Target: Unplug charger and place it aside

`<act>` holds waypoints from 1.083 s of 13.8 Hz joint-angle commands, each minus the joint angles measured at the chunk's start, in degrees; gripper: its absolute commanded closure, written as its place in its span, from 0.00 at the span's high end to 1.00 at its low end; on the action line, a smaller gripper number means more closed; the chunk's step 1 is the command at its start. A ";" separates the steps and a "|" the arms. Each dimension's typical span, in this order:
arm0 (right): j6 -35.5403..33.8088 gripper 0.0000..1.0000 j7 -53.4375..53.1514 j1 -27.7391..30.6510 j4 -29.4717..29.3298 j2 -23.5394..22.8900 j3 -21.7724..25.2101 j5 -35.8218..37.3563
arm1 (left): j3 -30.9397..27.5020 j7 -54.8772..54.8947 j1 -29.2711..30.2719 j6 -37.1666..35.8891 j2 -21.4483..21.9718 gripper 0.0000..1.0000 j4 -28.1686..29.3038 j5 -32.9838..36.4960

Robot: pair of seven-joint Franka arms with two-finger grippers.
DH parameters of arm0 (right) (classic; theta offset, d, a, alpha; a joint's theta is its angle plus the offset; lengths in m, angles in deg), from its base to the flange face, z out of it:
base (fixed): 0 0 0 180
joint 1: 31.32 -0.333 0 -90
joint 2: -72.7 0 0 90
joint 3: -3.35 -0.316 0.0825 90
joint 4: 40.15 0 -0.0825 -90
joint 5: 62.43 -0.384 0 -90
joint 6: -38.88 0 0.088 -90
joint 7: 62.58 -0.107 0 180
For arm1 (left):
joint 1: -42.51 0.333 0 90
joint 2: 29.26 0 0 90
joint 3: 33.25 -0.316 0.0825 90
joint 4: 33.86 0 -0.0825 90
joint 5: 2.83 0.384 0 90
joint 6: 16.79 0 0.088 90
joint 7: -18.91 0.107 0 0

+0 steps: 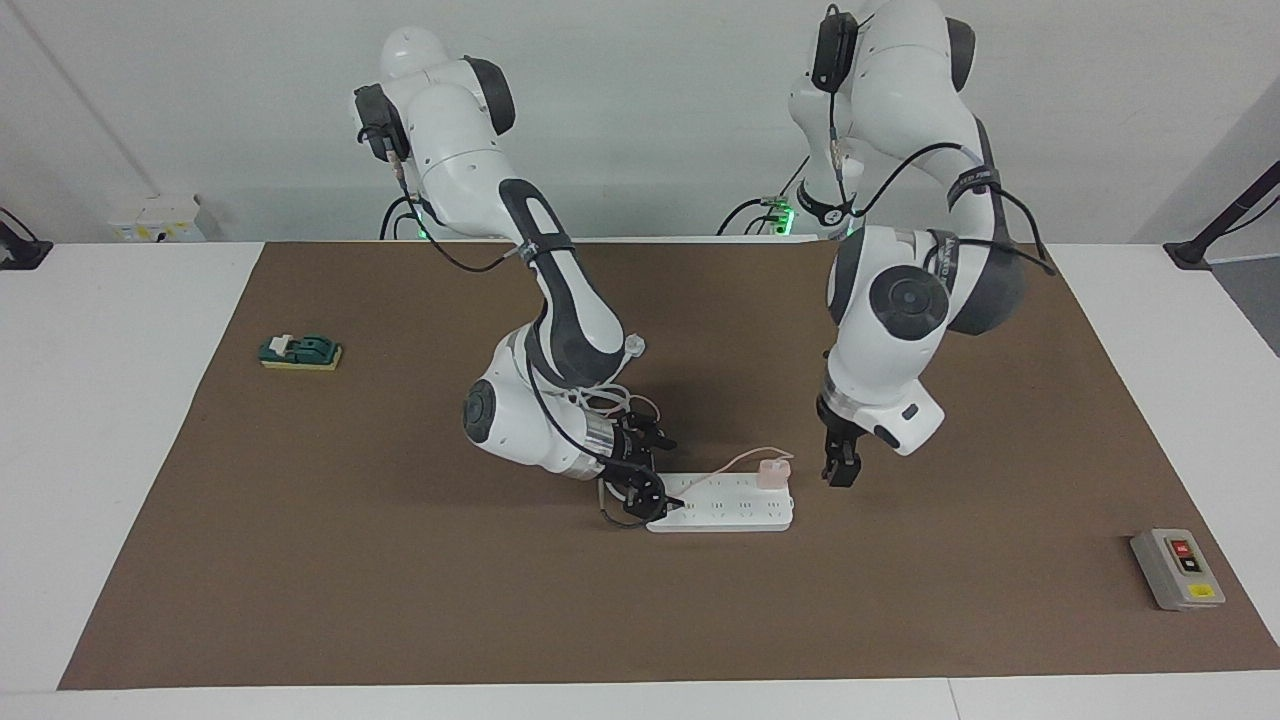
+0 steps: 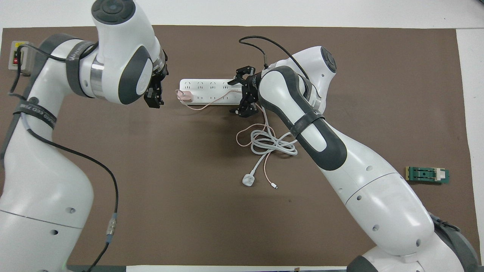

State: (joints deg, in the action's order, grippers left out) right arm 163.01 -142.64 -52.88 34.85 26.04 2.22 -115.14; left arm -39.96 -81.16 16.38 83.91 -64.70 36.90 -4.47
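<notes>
From across the counter (image 1: 150,400), the pink charger (image 1: 773,472) sits plugged into the white power strip (image 1: 722,503), at the strip's end toward the left arm, its thin pink cable (image 1: 735,459) curling off toward the robots. The right gripper (image 1: 640,492) is down at the strip's other end, fingers spread to either side of that end, which looks to me like bracing so the strip won't lift when the plug is pulled. That arm reaches down low, elbow high above the mat and wrist turned sideways. The left gripper (image 1: 842,468) hangs just beside the charger, pointing straight down from a bent forearm; I cannot tell whether its fingers are apart or together. A grey switch box (image 1: 1178,568) and a green block (image 1: 300,351) lie well apart, at either end of the mat.

From above, the charger (image 2: 184,96) shows on the power strip (image 2: 208,91), with the left gripper (image 2: 154,96) close alongside, not yet on it. The right gripper (image 2: 244,92) straddles the strip's end with fingers wide. The cable (image 2: 249,132) trails into a loose tangle with the strip's white cord (image 2: 274,145) nearer the robots, so pulling may drag it
</notes>
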 commanded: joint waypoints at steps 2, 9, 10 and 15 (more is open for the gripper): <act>-0.29 1.00 1.49 0.29 -5.29 -4.14 -0.02 0.15 | -0.93 -4.43 -1.47 -1.21 -3.14 1.00 -4.49 -1.09; -0.29 1.00 2.28 0.29 -8.64 -6.60 -0.02 1.29 | -0.93 -4.78 -1.73 4.94 -1.56 1.00 1.03 -5.31; -0.20 1.00 2.28 0.29 -8.64 -6.78 -0.02 1.29 | -0.93 -4.52 -1.73 5.30 -1.21 1.00 2.18 -5.31; 0.41 1.00 3.42 0.20 -8.64 -7.83 0.07 2.17 | -0.93 -4.43 -1.82 8.98 0.46 1.00 6.57 -5.31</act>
State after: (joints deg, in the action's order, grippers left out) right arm 163.25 -140.67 -52.82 28.00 20.77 2.43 -114.41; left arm -40.34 -85.53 15.09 89.49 -67.08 38.44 -9.04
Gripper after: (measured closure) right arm 0.000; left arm 0.000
